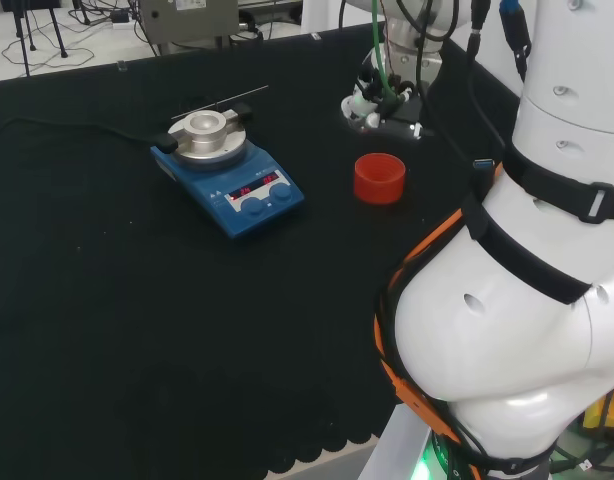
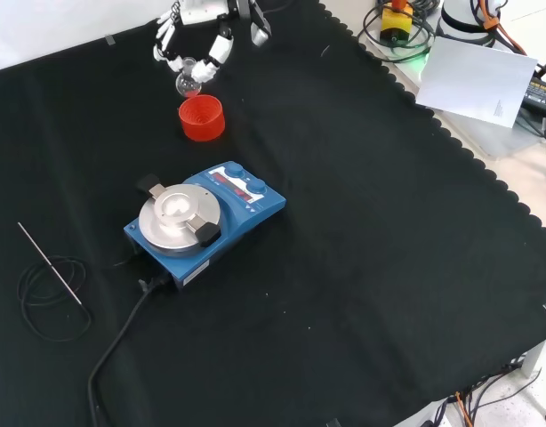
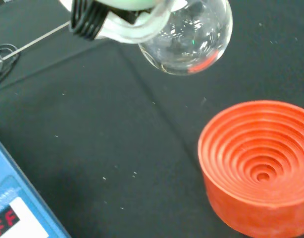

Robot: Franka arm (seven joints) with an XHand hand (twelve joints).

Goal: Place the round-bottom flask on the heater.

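Note:
A clear round-bottom flask [image 2: 188, 83] [image 3: 186, 37] hangs in the air just above and beside the red ribbed stand [image 2: 202, 118] [image 3: 258, 166] [image 1: 379, 178]. My hand [image 2: 202, 27] [image 1: 372, 100] is shut on it, with curled fingers [image 3: 117, 20] round its neck. The flask does not touch the stand. The blue heater [image 2: 204, 220] [image 1: 227, 165] with its round metal plate [image 2: 175, 213] stands nearer the front in the front view, apart from the hand; nothing rests on the plate. A corner of the heater [image 3: 13, 208] also appears in the wrist view.
A thin metal rod [image 2: 51, 262] and a coil of black cable [image 2: 46, 294] lie left of the heater in the front view. The heater's power cord [image 2: 122, 338] runs toward the front edge. A white sheet [image 2: 473, 80] lies beyond the cloth's scalloped right edge.

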